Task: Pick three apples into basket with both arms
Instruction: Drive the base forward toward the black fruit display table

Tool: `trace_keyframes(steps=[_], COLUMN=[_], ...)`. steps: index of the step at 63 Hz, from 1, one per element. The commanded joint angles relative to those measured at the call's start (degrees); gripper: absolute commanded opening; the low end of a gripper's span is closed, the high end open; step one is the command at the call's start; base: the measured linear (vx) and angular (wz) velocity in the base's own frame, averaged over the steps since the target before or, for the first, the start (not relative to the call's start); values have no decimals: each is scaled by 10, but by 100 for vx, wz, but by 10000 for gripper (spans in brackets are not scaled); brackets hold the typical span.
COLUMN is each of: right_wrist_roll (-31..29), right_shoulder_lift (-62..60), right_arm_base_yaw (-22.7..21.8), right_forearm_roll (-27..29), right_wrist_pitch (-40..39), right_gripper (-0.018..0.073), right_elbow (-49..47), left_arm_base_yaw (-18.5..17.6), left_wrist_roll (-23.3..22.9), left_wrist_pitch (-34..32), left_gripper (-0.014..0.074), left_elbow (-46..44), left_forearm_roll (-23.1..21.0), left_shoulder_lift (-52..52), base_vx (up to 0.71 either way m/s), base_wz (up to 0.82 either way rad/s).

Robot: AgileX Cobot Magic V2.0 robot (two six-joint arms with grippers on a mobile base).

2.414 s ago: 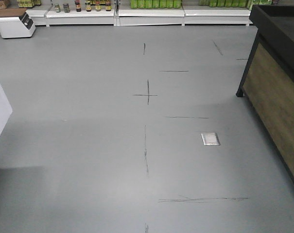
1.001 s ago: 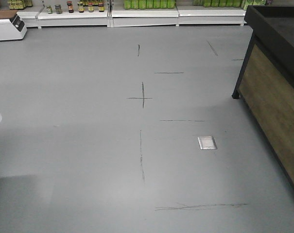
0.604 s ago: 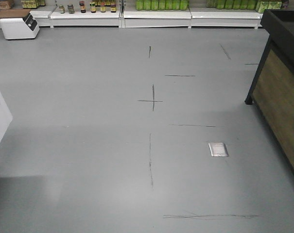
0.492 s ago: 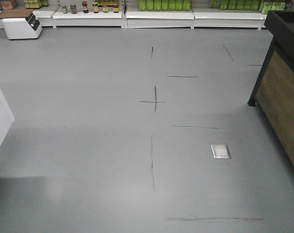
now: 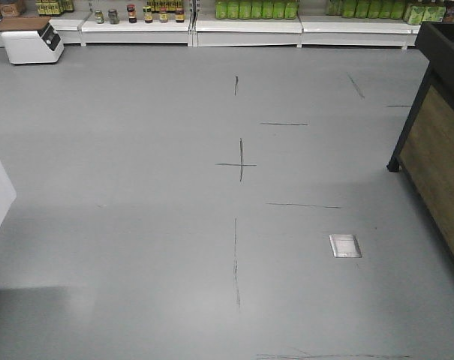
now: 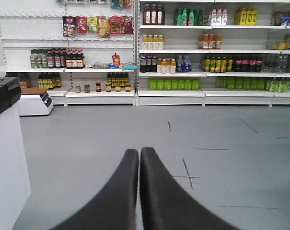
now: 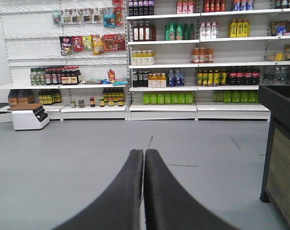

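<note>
Your left gripper (image 6: 139, 153) has its fingers pressed together with nothing between them; your right gripper (image 7: 144, 154) is the same. Labels on the shelf stock are too small to read. The shelving (image 6: 216, 51) carries rows of bottles, with green bottles (image 6: 173, 84) on a low tier and small jars (image 5: 129, 13) further left. I cannot tell where the apples and basket are from these views. Open grey floor (image 5: 136, 187) lies ahead, marked with a black cross (image 5: 240, 163) and a metal floor plate (image 5: 345, 245). A wood-panelled counter (image 5: 437, 157) bounds it at the frame's right, a white unit (image 6: 8, 158) at the left.
</note>
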Motion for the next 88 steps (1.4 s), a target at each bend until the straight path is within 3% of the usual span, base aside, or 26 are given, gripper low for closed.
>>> trace_keyframes(steps=[1, 88], right_wrist_roll=[-4, -4], right_shoulder_lift=[-4, -4], right_arm_base_yaw=[0, 0], right_forearm_roll=[-2, -2], right_wrist_pitch=[-42, -42], right_gripper=[-9, -9], right_elbow=[8, 8], left_arm_base_yaw=[0, 0], left_wrist_roll=[-4, -4], left_wrist_pitch=[-43, -43], left_gripper=[-6, -6], left_elbow=[14, 14], left_forearm_roll=[-2, -2], left_shoulder_lift=[-8, -8], base_vx=[13, 15], base_wz=[-5, -7])
